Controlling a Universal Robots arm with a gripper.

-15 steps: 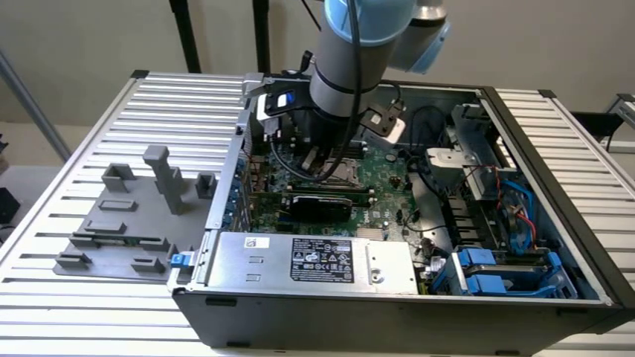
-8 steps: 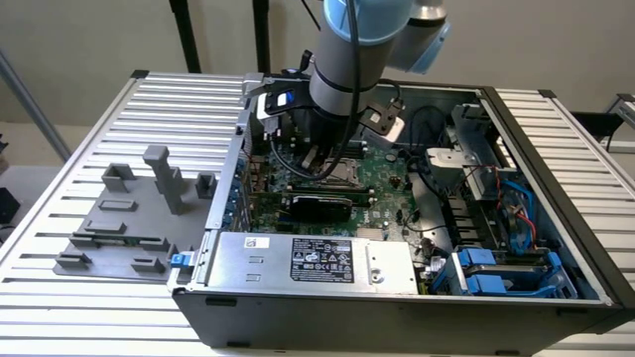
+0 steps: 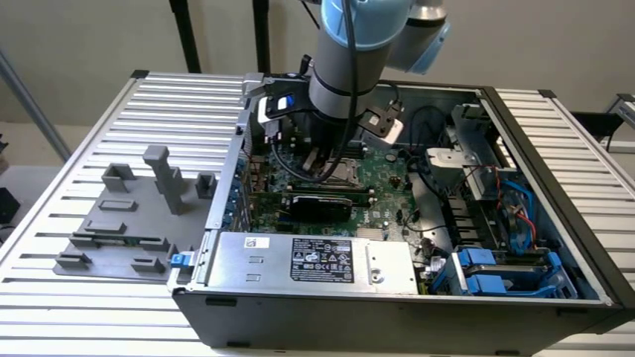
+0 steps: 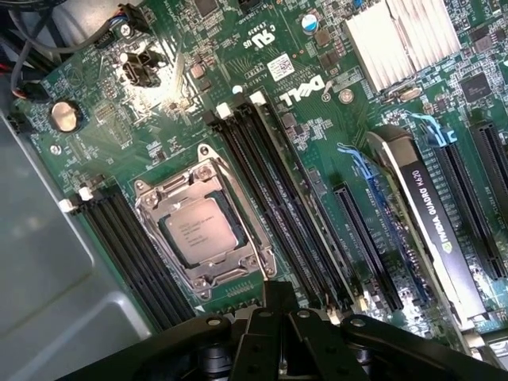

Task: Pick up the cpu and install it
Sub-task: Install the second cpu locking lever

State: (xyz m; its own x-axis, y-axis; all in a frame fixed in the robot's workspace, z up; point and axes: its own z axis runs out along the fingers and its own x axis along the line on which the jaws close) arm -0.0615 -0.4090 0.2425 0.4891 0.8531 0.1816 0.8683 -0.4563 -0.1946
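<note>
CPU (image 4: 205,229) lies seated in its socket (image 4: 205,232) in the wrist view; the tool (image 3: 332,172) is shut, holding nothing.

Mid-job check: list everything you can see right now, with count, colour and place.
cpu: one, silver-grey, lying inside the socket frame on the motherboard.
socket frame: one, shiny metal, around the cpu.
motherboard: one, green, on the floor of the computer case.
memory slots: several, black, beside the socket.
graphics card: one, black, in a slot.
heatsink: one, silver, finned.
computer case: one, dark grey, open on the table.
power supply: one, grey, along the case's near side.
fixture blocks: one grey set, on the exterior view's left.
table: one, pale slatted.
gripper: one, black, above the motherboard near the socket.
</note>
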